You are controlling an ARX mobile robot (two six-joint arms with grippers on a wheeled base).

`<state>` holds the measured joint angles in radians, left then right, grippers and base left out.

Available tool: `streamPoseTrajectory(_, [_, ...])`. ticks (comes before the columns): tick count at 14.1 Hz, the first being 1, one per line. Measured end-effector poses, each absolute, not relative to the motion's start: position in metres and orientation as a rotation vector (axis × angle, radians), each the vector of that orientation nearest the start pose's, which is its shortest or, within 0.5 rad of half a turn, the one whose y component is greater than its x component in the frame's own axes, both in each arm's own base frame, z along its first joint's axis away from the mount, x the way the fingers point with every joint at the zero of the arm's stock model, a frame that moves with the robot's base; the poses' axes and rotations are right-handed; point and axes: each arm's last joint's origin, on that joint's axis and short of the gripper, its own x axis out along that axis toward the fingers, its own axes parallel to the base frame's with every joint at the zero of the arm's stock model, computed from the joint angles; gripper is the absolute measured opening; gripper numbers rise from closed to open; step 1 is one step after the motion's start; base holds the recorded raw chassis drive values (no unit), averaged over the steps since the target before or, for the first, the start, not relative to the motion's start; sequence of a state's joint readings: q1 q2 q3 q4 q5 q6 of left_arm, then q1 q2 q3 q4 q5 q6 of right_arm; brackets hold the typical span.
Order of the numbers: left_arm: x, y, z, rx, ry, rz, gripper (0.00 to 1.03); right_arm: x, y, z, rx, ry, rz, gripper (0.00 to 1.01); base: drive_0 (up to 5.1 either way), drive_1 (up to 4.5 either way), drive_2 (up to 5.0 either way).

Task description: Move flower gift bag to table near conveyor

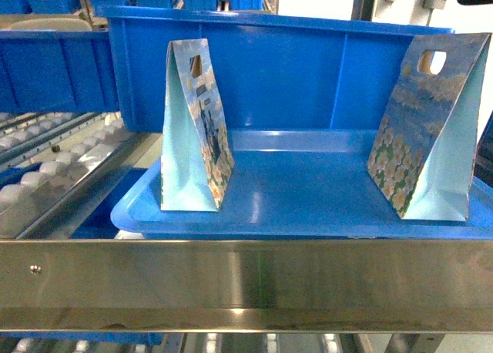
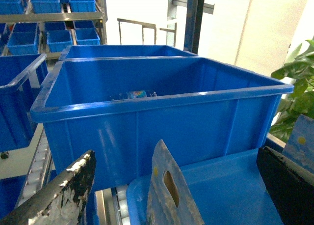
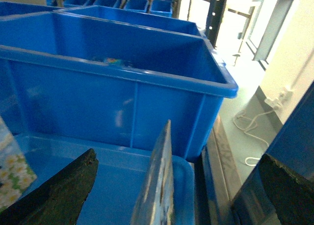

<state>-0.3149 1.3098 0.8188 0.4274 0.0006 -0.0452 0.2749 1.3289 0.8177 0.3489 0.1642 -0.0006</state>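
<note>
Left wrist view, left flower bag [image 2: 171, 190] ahead of open jaws, right bag [image 3: 157, 185] below right arm's open jaws

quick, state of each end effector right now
left end effector: open, its fingers clear of a gift bag, not gripping.
right end effector: open, holding nothing.

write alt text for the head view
Two flower-print gift bags, one at left and one at right, stand upright and apart on a blue tray. A large blue bin sits behind them, a steel rail crosses the foreground, and white rollers run at left.
</note>
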Motion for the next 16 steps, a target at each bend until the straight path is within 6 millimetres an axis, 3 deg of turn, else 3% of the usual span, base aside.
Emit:
streamPoseTrajectory(4, [0.278, -0.091, 0.290, -0.034, 0.070, -0.316, 0.98, 0.298, 0.075, 0.253, -0.053, 0.276, 0.070, 0.98, 0.0, 0.00, 0.0])
streamPoseTrajectory(7, [0.278, -0.091, 0.290, -0.034, 0.070, -0.316, 0.98, 0.311, 0.079, 0.238, -0.036, 0.379, 0.132, 0.98, 0.0, 0.00, 0.0])
streamPoseTrajectory(11, [0.278, -0.091, 0.290, -0.034, 0.069, -0.316, 0.98, 0.323, 0.081, 0.233, -0.013, 0.411, 0.146, 0.98, 0.0, 0.00, 0.0])
streamPoseTrajectory(12, [0.278, -0.091, 0.290, -0.034, 0.069, -0.316, 0.98, 0.322, 0.081, 0.232, -0.013, 0.415, 0.147, 0.93, 0.0, 0.00, 0.0])
streamPoseTrajectory(13, [0.278, -0.091, 0.290, -0.034, 0.069, -0.315, 0.98, 0.320, 0.080, 0.228, -0.016, 0.418, 0.142, 0.78, 0.0, 0.00, 0.0])
streamPoseTrajectory(16, [0.278, -0.091, 0.290, -0.034, 0.070, -0.316, 0.98, 0.315, 0.079, 0.219, -0.019, 0.448, 0.149, 0.51, 0.0, 0.00, 0.0])
